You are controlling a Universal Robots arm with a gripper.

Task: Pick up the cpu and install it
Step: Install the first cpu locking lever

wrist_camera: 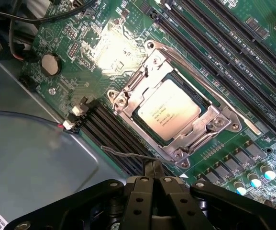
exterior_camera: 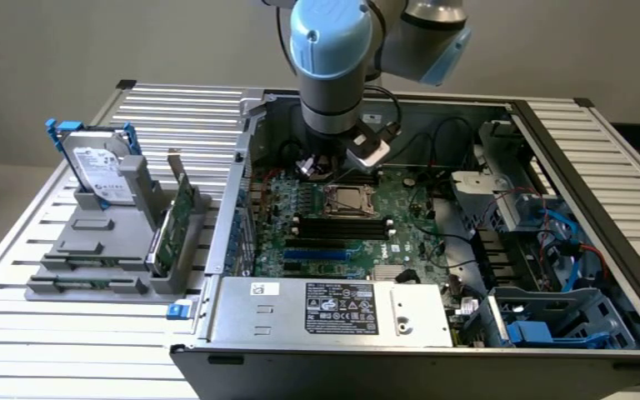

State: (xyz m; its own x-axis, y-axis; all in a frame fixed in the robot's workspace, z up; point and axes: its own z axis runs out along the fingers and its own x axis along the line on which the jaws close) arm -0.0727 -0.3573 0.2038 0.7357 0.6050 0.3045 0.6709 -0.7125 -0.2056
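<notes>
The cpu (wrist_camera: 169, 112) is a small square chip with a silvery top. It lies flat in the motherboard socket, framed by the metal retention plate (wrist_camera: 128, 98). In the exterior view the cpu (exterior_camera: 349, 200) sits mid-board inside the open computer case (exterior_camera: 587, 167). My gripper (wrist_camera: 153, 170) hovers above the board beside one corner of the socket, apart from the chip. Its two dark fingers are pressed together with nothing between them. In the exterior view the gripper (exterior_camera: 317, 167) hangs under the blue-grey arm, just off the socket toward that view's left.
Black memory slots (wrist_camera: 214, 43) run along both sides of the socket. A hard drive with blue brackets (exterior_camera: 103, 173) and a green card (exterior_camera: 180, 218) stand in a grey rack on the exterior view's left. The power supply (exterior_camera: 332, 308) lies in front, and cables and drive bays (exterior_camera: 542, 233) on the right.
</notes>
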